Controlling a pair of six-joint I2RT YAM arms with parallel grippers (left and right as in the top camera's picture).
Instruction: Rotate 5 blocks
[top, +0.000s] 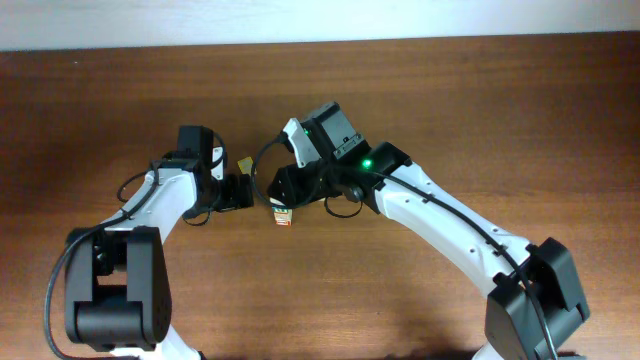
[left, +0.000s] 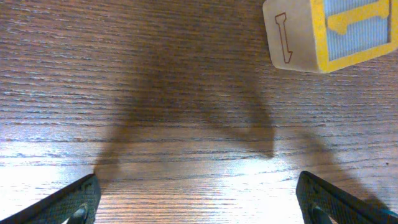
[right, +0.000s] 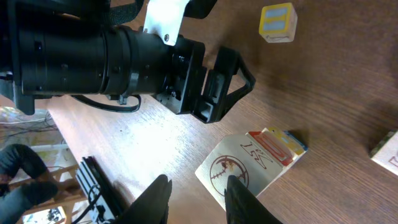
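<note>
L: left jaws spread wide and empty over bare table (left: 155, 93), parked clear, I reckon | yellow cube (left: 329, 34) just ahead of them, not mine to turn | block (right: 249, 165) with red print sits up off the table | R: right jaws narrowly parted, gripping nothing, one fingertip (right: 239, 199) at its edge, apparently lining up a turn

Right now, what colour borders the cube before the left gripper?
Yellow border on the cube; clearest in left wrist view.
</note>
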